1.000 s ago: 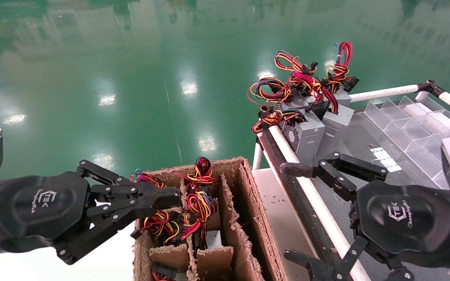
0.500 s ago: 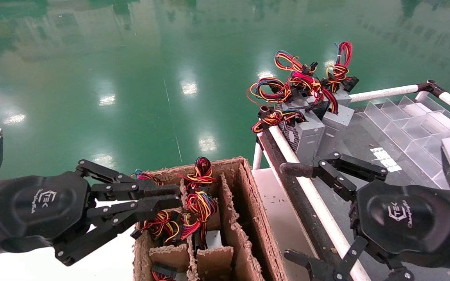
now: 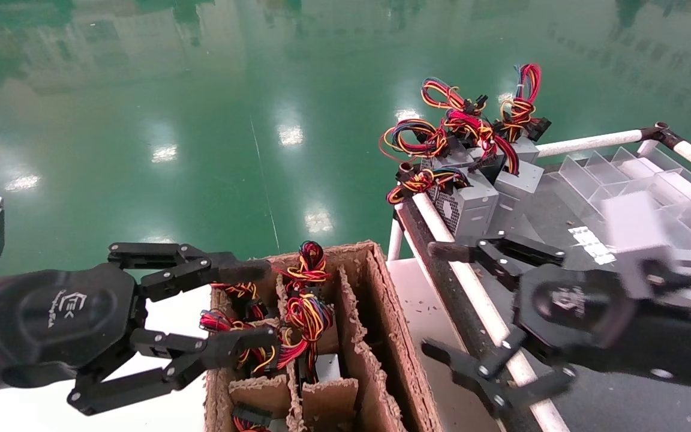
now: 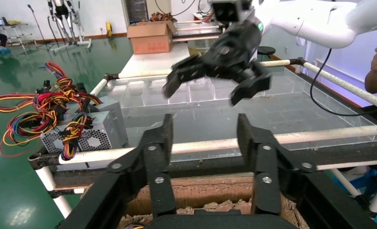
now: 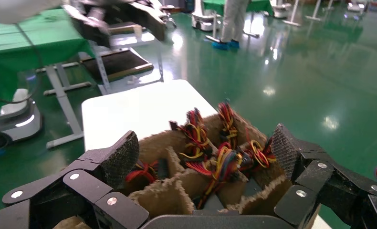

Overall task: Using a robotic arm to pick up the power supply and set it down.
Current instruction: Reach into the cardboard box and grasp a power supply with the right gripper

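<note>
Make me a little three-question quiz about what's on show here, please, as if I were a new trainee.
1. True or false: the left gripper is clamped on a wire bundle.
2. Where do the grey power supplies that are outside the cardboard box stand?
A. on the green floor
B. at the corner of the white-railed table
C. inside the clear divider tray
3. Fill in: the right gripper hangs over the table's white ____.

Key
1. False: its fingers are spread open over the box's left compartments and hold nothing.
2. B
3. rail, near the box; its fingers are open and empty.
</note>
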